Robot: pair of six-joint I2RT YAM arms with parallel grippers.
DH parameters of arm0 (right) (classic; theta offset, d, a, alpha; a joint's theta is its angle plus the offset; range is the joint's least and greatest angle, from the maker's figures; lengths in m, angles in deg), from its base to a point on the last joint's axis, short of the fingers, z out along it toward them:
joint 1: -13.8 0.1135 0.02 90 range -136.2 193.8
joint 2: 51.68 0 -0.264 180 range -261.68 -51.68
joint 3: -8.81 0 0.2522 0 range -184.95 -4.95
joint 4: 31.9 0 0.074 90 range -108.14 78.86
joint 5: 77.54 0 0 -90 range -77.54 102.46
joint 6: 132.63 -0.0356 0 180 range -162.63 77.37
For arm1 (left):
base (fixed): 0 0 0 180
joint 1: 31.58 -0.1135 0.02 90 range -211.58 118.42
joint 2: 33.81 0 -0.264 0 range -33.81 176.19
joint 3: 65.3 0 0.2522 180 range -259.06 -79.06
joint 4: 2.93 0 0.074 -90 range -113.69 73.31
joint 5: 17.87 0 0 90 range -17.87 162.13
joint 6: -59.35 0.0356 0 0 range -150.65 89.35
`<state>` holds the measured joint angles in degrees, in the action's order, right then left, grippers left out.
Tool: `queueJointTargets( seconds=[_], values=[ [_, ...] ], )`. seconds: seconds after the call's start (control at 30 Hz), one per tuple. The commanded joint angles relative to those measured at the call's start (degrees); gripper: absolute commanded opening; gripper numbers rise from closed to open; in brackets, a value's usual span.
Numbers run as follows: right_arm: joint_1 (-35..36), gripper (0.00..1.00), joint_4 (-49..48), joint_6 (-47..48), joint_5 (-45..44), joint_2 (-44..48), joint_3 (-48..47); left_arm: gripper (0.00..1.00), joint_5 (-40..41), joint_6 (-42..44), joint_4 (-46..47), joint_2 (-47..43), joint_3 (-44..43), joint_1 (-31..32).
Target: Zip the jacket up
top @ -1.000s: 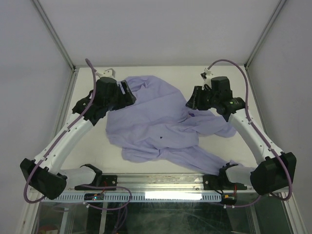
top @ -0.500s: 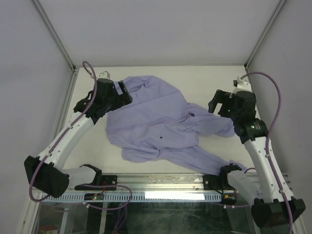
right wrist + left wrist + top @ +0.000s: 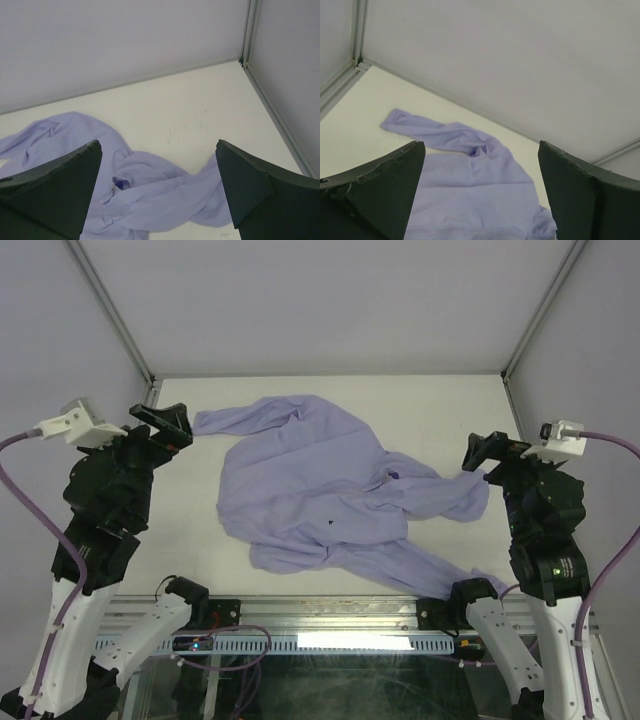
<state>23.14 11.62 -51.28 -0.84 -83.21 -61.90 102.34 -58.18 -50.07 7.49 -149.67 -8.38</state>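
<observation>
Lavender jacket (image 3: 320,490) is seen crumpled on the white table (image 3: 430,410); both grippers are held off it.
The jacket is spread wrinkled over the table's middle, with one sleeve (image 3: 240,418) stretched toward the far left and another trailed to the near right edge. A small dark mark (image 3: 329,525) is seen near its centre. The left gripper (image 3: 163,424) is held up at the left side, jaws spread wide, nothing gripped. The right gripper (image 3: 487,453) is held up at the right, also spread and empty.

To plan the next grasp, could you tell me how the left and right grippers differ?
The left gripper hangs by the outstretched sleeve end of the jacket; the right gripper by its bunched sleeve. The left gripper sits farther back than the right gripper. Both have jaws wide open, empty, clear of the fabric.
</observation>
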Motion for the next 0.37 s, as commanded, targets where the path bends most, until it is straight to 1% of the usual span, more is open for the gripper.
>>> queueJointTargets(
  seconds=[0.0,0.33],
  values=[
    [-0.1,1.00,-6.9,1.6,-1.9,0.4,-2.8,0.99,5.6,3.4,6.8,-2.6,1.0,0.1],
    [-0.1,0.99,-9.0,0.8,0.2,-0.3,-1.6,0.99,4.9,3.1,7.9,-2.6,2.7,0.1]
  ],
)
